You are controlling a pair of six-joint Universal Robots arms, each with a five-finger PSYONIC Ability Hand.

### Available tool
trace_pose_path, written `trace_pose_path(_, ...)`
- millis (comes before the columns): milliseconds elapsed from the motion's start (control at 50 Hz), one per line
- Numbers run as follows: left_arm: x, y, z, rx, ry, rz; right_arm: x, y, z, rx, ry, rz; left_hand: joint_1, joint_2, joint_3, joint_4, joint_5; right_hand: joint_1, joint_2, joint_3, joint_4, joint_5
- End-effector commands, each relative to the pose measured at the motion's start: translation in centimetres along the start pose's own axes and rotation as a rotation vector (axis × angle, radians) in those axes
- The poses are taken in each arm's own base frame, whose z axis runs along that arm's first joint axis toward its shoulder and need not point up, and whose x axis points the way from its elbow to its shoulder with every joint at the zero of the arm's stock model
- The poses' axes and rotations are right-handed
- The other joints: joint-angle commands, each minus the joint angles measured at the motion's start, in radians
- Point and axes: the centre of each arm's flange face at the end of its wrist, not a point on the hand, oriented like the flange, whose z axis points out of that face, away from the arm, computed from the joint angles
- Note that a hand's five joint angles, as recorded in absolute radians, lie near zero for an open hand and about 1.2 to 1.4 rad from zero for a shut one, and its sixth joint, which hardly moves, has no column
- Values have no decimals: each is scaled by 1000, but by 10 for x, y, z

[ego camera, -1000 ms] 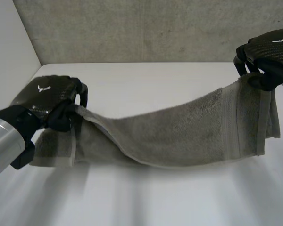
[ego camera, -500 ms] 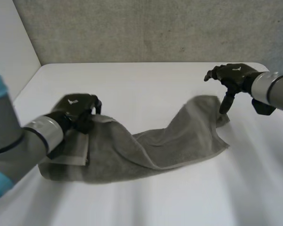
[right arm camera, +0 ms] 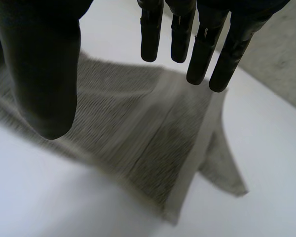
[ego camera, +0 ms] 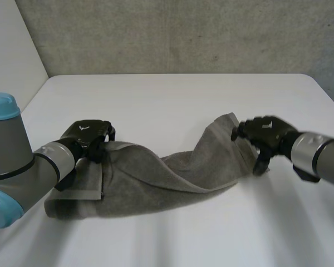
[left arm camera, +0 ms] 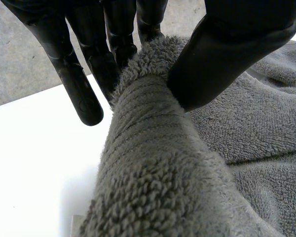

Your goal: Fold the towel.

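Towel: a grey towel (ego camera: 172, 178) is laid crumpled across the white tabletop (ego camera: 167, 94), stretching from the near left to right of the middle.
Left hand: the left hand (ego camera: 89, 136) is clamped on the towel's left end, where a raised ridge of the towel is pinched between the thumb and the fingers (left arm camera: 84, 89).
Right hand: the right hand (ego camera: 264, 133) is held over the towel's right end. Its fingers (right arm camera: 202, 49) are straight and apart from the thumb, nothing is gripped, and the towel is seen beneath the palm.
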Motion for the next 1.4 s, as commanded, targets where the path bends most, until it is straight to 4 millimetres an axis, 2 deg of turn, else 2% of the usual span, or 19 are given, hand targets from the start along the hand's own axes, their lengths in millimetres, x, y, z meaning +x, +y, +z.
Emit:
trace_pose_path(20,0,-5,-3,17,-5,4,-11,33,15,18,16,-26,583,-24,-9,-12,-17,65,66,53,43,35)
trace_pose_path(240,-5,-9,-5,28,-20,-2,-11,53,43,29,33,-52,583,-24,-9,-12,-17,159,160,147,137,129)
trace_pose_path(520,-4,-10,-6,30,-16,-1,-7,62,56,1,52,-50,577,-30,-15,-18,-23,262,263,250,240,232)
trace_pose_path(580,-4,-10,-6,30,-16,-1,-6,62,57,3,54,-52,577,-30,-15,-18,-23,400,401,388,378,370)
trace_pose_path(620,-4,-10,-6,28,-16,-1,-4,58,56,17,61,-56,574,-33,-18,-20,-26,681,681,668,658,650)
trace_pose_path(740,-4,-11,-5,31,-15,3,2,46,56,50,84,-70,545,-62,-47,-50,-55,899,900,887,877,869)
trace_pose_path(860,-6,-21,-3,61,-20,18,1,16,61,135,90,-119,483,-124,-109,-111,-117,998,999,986,975,968)
trace_pose_path(960,-11,-47,8,144,-29,45,7,-13,70,197,92,-158,498,-109,-94,-97,-102,998,999,986,975,968)
trace_pose_path(1000,-21,-77,25,232,-51,92,22,-56,75,289,137,-219,547,-60,-45,-47,-53,998,999,986,975,968)
trace_pose_path(1020,-21,-77,25,233,-51,93,22,-56,75,289,137,-219,548,-59,-44,-47,-52,998,999,986,975,968)
trace_pose_path(1060,-30,-121,37,359,-93,147,35,-123,65,468,220,-284,559,-48,-33,-35,-41,998,999,986,975,968)
trace_pose_path(1080,-30,-121,37,360,-94,147,35,-123,65,469,221,-284,559,-48,-33,-35,-41,998,999,986,975,968)
trace_pose_path(1120,-37,-175,31,529,-148,178,53,-191,37,701,351,-306,557,-50,-36,-38,-44,998,999,986,975,968)
trace_pose_path(1140,-37,-176,31,529,-148,178,53,-191,37,702,352,-306,557,-50,-36,-38,-44,998,999,986,975,968)
trace_pose_path(1160,-39,-202,21,618,-164,186,64,-220,19,823,411,-282,551,-56,-41,-44,-49,998,999,986,975,968)
trace_pose_path(1180,-39,-202,21,619,-164,186,64,-220,19,825,411,-282,551,-56,-41,-44,-50,998,999,986,975,968)
trace_pose_path(1220,-38,-244,1,771,-176,197,81,-261,-14,1037,480,-188,551,-56,-41,-44,-50,998,999,986,975,968)
trace_pose_path(1280,-38,-267,-16,864,-166,162,85,-277,-33,1132,468,-125,551,-56,-41,-44,-50,998,999,986,975,968)
trace_pose_path(1400,-37,-260,-18,835,-121,82,82,-264,-23,1043,428,-96,492,-115,-100,-103,-108,998,999,986,975,968)
